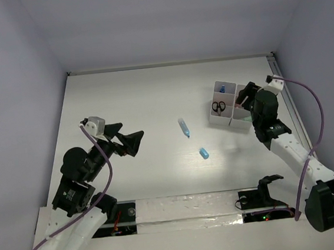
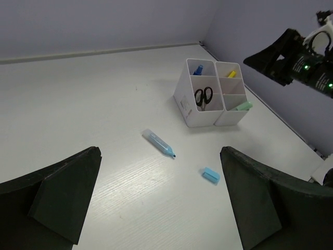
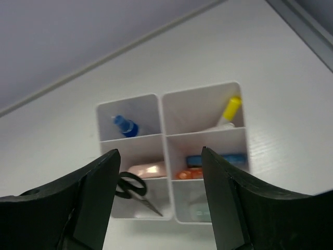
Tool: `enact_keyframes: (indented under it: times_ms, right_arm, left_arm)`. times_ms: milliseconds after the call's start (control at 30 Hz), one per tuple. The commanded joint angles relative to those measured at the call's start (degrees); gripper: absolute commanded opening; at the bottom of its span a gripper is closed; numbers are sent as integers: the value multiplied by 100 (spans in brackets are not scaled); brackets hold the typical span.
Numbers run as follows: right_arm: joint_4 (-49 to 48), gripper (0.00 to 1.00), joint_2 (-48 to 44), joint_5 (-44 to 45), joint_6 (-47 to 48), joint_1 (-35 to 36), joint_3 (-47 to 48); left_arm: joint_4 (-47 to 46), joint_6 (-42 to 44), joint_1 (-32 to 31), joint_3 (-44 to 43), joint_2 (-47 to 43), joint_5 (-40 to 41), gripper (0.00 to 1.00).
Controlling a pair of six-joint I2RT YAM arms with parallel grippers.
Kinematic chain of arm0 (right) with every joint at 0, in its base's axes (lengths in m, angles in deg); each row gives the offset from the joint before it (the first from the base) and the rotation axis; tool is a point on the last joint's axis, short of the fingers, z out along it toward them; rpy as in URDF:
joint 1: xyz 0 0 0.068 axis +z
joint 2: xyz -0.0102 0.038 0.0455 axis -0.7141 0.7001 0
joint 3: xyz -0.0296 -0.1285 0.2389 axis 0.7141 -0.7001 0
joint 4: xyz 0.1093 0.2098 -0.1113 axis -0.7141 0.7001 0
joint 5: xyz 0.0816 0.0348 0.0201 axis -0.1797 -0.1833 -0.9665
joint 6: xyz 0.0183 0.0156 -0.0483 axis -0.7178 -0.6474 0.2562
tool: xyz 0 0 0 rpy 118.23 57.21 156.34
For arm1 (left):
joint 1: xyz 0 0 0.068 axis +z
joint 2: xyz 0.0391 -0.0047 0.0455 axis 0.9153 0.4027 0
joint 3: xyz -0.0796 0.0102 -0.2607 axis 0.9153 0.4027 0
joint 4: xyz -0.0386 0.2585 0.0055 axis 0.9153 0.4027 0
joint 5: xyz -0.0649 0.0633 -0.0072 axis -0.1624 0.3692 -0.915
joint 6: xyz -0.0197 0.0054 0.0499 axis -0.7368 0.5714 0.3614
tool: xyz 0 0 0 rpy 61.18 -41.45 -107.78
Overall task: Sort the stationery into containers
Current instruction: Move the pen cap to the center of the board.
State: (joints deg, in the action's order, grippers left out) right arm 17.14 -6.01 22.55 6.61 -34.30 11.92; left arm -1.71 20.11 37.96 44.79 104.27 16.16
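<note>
The containers (image 1: 224, 118) are white divided boxes at the right of the table. In the right wrist view the containers (image 3: 197, 112) hold a blue-capped bottle (image 3: 125, 126), a yellow-tipped pen (image 3: 230, 109), a pink-beige piece (image 3: 148, 169), black-handled scissors (image 3: 132, 187), blue and orange markers (image 3: 216, 159) and a mint eraser (image 3: 200, 211). My right gripper (image 3: 159, 151) hovers open above them, holding nothing. A light blue marker (image 1: 183, 127) and its loose cap (image 1: 204, 152) lie on the table mid-field. My left gripper (image 1: 131, 133) is wide open, well left of the marker (image 2: 157, 142) and cap (image 2: 210, 175).
The right arm (image 2: 296, 57) reaches over the containers (image 2: 208, 117) from the right. The table's right edge has a raised rail (image 1: 281, 84). Walls close the table at the back and on both sides.
</note>
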Motion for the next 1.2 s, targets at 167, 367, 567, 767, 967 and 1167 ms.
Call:
enact_keyframes:
  times_ms: [167, 367, 567, 767, 967, 1167]
  right_arm:
    - [537, 60, 159, -3442, 112, 120, 418]
    - [1310, 44, 572, -4387, 76, 902, 226]
    - [2241, 48, 828, -4292, -81, 1791, -64]
    - [2383, 56, 538, -4353, -538, 2011, -486]
    - [2059, 39, 783, -4879, -767, 2275, -715]
    - [1373, 1, 1292, -5058, -926, 2327, -742]
  left_arm:
    - [-285, -48, -27, -33, 588, -130, 99]
    - [-355, -100, 26, -94, 1027, -313, 99]
    - [-496, -267, 26, -138, 1397, -621, 99]
    - [-575, -382, 26, -147, 1433, -605, 99]
    - [-540, -355, 26, -130, 1468, -499, 99]
    - [-487, -312, 26, -103, 1389, -402, 99]
